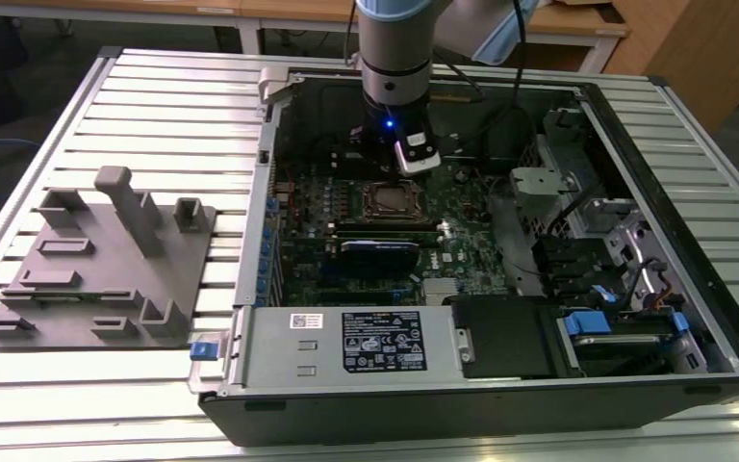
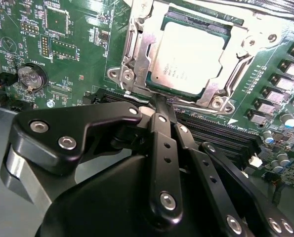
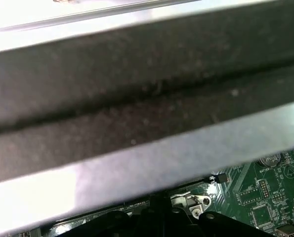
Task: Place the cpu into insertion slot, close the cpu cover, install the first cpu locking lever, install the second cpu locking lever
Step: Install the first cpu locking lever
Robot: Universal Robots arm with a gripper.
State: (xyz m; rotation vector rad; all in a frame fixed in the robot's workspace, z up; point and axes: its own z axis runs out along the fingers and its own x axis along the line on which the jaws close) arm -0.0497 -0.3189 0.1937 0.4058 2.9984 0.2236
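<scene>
The cpu [image 2: 186, 52], a flat square with a silver top, lies in the insertion slot [image 1: 387, 200] on the green board [image 2: 82, 44]. The cpu cover [image 2: 137, 52], a metal frame, lies down around it, and the chip shows through its window. My gripper [image 2: 159, 101] is shut, with its thin tips together at the socket's edge, beside a screw tab of the frame. Nothing shows between the fingers. In the exterior view the gripper [image 1: 396, 179] hangs just above the far side of the socket. In the first wrist view the fingertips [image 3: 159, 203] sit beside a metal tab [image 3: 196, 201].
The board lies inside an open computer case [image 1: 677, 125] on a slatted table. Long black memory slots [image 2: 221, 133] run beside the socket, and a round battery [image 2: 32, 78] lies nearby. A grey fixture plate [image 1: 100, 269] stands on the exterior view's left. A drive cage [image 1: 575, 250] stands on the right.
</scene>
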